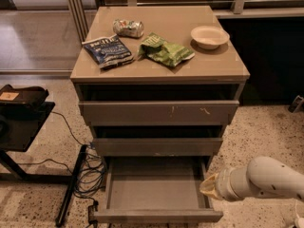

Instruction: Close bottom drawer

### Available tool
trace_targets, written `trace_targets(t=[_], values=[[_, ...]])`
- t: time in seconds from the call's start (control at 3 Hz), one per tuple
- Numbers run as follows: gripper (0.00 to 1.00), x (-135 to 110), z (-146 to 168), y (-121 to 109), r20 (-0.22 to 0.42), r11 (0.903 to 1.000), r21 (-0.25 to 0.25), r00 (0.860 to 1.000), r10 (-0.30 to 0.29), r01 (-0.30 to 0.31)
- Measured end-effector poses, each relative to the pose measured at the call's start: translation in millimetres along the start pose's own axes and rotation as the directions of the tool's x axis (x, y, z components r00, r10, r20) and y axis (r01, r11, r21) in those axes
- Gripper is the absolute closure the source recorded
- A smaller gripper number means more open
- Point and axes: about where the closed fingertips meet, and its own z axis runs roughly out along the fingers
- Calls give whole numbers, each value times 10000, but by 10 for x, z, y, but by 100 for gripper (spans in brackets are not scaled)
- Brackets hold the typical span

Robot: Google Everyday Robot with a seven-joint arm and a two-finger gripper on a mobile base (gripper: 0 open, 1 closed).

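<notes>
None of the closing looks done: the bottom drawer (156,192) sits wide open at six o'clock. The gripper (209,187) is at four o'clock, beside the drawer's right wall. It's closed.

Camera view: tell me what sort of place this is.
Likely an office snack corner: cabinet holding a green snack bag and bowl, speckled floor. The gripper sits beside the open bottom drawer.

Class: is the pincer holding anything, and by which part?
It cannot be told: the pincer is beside the right wall of the open bottom drawer.
</notes>
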Motion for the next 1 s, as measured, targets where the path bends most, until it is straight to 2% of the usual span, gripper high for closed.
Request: trace_targets(t=[0.33,0.67,1.0], values=[[100,320,404,26,-307,9984,-20,9980,558,-559],[100,667,835,46,-615,9969,223,9951,771,-759],[100,939,1210,72,-540,9965,259,9952,811,-798]])
